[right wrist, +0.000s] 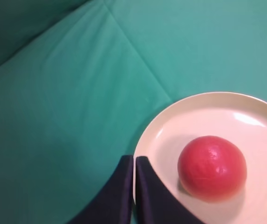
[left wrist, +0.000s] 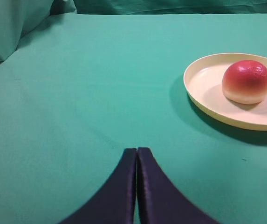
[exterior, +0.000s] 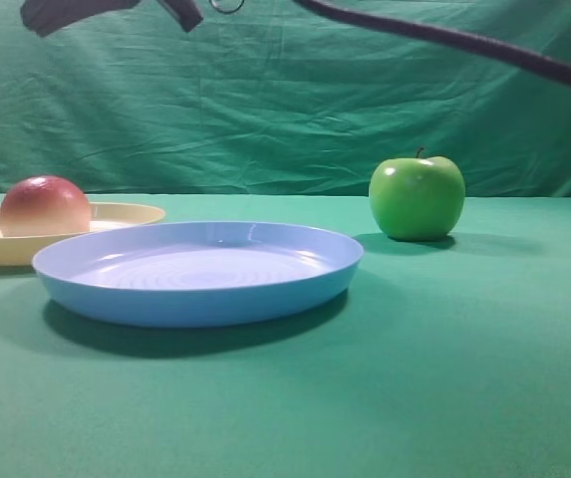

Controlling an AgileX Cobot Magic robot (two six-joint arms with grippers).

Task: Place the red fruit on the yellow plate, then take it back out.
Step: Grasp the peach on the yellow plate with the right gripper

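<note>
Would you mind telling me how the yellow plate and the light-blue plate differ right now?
The yellow plate holds the red fruit, while the light-blue plate holds nothing. The light-blue plate sits nearer the exterior camera and looks larger and deeper there; the yellow plate lies behind it at the left edge, partly hidden by its rim. Both are round, shallow, low-rimmed plates resting flat on the green cloth.

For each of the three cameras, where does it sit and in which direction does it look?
Exterior high: low at table level, facing the green backdrop; blue plate, green apple; only dark arm parts at the top.
Left wrist: behind the shut left tool, looking forward across the cloth.
Right wrist: above the right tool, looking down; its tips look together.
All three views share the red fruit on the yellow plate.
</note>
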